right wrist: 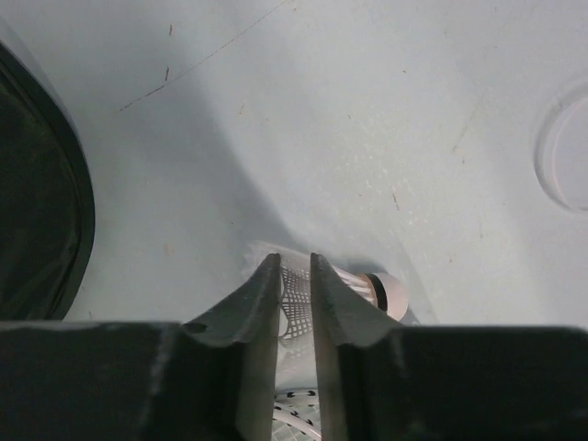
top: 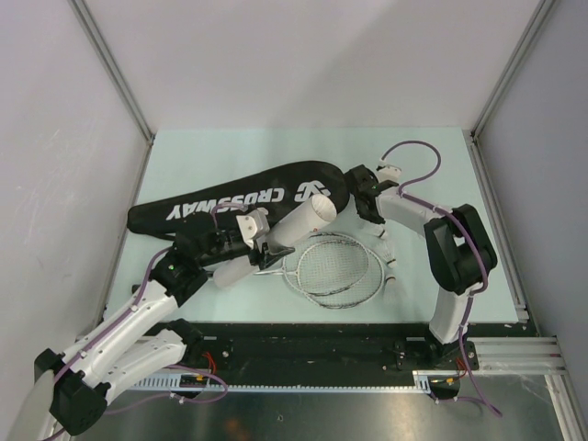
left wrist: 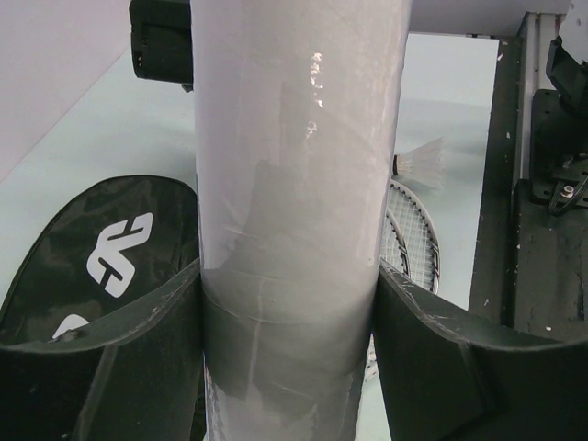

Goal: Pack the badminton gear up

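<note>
White tube [top: 303,223] sits clamped in the left jaws, tilted over the counter [top: 441,165] beside the black bag [top: 230,202]; hold it steady while the right jaws, still empty, pinch the shuttlecock [right wrist: 367,287] below and align it cork-first with its mouth.

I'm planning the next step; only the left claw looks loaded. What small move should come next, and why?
Probably ease the right claw, still empty, onto the shuttlecock beneath it, to bring that toward the open mouth of the white tube, which the left claw holds tilted close by.

Top view high at near edge, facing down; wrist views close-up. Bag [top: 230,200] shared: top, left.
</note>
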`<move>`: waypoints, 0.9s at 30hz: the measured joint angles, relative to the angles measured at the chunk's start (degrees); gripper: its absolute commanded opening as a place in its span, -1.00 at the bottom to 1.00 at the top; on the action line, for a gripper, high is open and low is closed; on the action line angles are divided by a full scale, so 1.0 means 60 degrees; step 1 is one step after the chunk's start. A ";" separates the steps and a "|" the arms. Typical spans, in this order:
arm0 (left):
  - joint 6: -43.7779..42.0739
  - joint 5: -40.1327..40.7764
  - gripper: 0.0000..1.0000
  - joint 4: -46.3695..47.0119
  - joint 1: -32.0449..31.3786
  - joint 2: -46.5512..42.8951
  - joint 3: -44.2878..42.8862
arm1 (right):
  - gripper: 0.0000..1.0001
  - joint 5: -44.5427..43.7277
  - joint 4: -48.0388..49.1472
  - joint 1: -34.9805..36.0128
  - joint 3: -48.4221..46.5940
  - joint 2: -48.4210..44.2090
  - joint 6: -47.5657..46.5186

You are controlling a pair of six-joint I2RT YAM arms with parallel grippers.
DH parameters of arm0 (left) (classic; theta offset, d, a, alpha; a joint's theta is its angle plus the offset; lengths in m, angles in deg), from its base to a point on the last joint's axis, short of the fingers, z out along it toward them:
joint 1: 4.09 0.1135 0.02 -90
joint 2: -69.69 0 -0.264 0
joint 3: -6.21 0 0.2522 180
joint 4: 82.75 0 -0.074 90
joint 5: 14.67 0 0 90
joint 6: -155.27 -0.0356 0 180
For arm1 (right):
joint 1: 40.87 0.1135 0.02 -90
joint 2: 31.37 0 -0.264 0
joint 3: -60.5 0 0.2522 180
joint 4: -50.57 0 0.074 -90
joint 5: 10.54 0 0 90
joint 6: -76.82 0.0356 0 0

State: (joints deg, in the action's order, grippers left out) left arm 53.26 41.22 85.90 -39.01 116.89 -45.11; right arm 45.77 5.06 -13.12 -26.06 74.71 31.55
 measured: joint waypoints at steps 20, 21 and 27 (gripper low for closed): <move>0.0004 -0.0073 -0.99 0.0004 0.0000 0.0182 0.0000 | -1.00 0.4932 0.1144 -0.1410 0.0393 -0.7289 -0.1818; 0.0007 -0.0080 -0.99 0.0004 0.0000 0.0208 0.0000 | -1.00 0.5424 0.1362 -0.1435 0.0401 -0.7661 -0.1767; 0.0018 -0.0098 -0.99 0.0000 -0.0004 0.0317 0.0000 | -1.00 0.7930 0.2590 -0.1366 0.0455 -0.8633 -0.0947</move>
State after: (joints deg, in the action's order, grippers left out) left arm 53.37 40.63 85.90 -39.03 118.79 -45.11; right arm 93.35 20.60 -21.32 -23.33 22.91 25.86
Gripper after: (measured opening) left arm 0.671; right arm 0.009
